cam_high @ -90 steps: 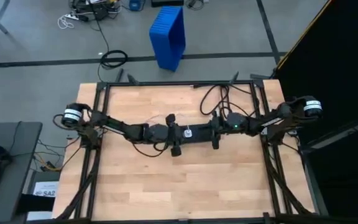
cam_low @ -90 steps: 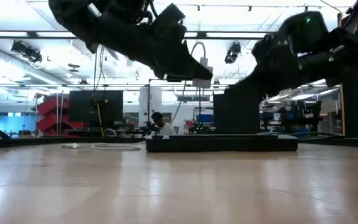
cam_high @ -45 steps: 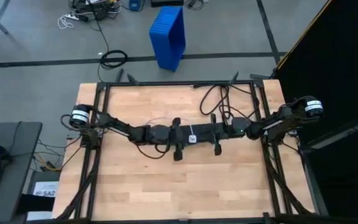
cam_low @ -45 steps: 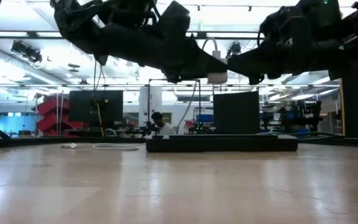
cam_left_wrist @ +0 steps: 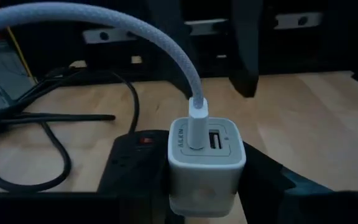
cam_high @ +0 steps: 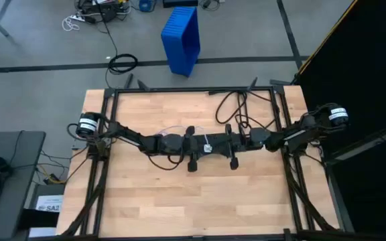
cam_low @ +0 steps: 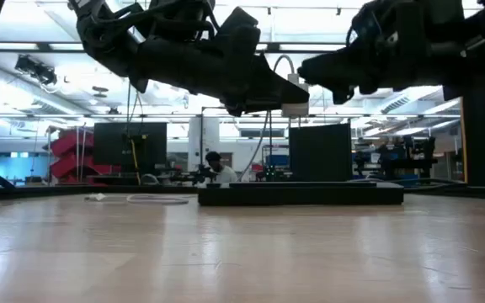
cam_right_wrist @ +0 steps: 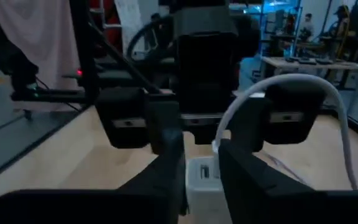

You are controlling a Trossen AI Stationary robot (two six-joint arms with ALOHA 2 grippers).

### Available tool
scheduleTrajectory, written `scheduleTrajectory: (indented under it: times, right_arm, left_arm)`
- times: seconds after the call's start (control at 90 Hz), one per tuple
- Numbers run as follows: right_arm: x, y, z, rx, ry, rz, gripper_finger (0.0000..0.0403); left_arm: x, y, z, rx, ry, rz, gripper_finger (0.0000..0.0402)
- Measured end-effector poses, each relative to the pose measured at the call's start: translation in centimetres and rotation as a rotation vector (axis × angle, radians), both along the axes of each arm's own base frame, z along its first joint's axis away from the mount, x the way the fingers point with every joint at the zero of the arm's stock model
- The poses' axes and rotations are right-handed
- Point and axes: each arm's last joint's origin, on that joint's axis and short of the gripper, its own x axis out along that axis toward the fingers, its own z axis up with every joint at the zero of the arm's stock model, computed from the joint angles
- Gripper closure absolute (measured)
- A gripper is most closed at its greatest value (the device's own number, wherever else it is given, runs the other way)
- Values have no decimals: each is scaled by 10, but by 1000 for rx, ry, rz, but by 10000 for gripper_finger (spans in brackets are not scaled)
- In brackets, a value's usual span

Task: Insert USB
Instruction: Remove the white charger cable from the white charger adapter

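The 2 hands meet above the middle of the counter [cam_high: 200, 194], well clear of its surface, as the low view shows. The left hand [cam_left_wrist: 207, 186] is clenched on a white charger block [cam_left_wrist: 206, 165], its 2 dark fingers pressing the block's sides. The USB [cam_left_wrist: 198, 118], a white braided cable ending in a small plug, already sits in 1 of the block's 2 ports; the second port beside it is bare. The right hand [cam_right_wrist: 201, 165] faces the block from the opposite side, its fingers spread and flanking the block and plug without visibly gripping either, so it reads as released.

Judged from this, the insertion step looks done or in its final seating: the plug appears sunk to its collar, though whether it is fully home cannot be told. The next move likely calls for the right hand to move in closer to the left hand and the block without snagging the cable loop, while the left hand keeps the block steady, then carries it down toward the black power strip [cam_left_wrist: 135, 158] lying on the counter below.

The plug's long axis runs square to the block's port face, pointing down into the block and toward the counter. Behind the plug the cable rises, arches over and trails off toward the counter's far edge [cam_high: 193, 90].
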Motion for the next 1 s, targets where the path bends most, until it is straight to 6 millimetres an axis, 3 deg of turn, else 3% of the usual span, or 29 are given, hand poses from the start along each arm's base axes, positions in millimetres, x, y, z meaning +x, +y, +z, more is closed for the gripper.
scheduleTrajectory:
  times: [0.167,0.311,0.567,1.0]
  right_arm:
    - [5,2,-5,-12,31,-22,269]
    - [16,2,-13,-14,26,-27,259]
    - [34,4,-25,-20,14,-27,283]
    - [34,3,-27,-65,30,-64,312]
  left_arm:
    - [0,0,0,0,0,1,274]
    - [-1,0,-3,-1,20,3,274]
    - [-2,0,-7,5,64,0,274]
    - [-2,1,-10,17,104,21,274]
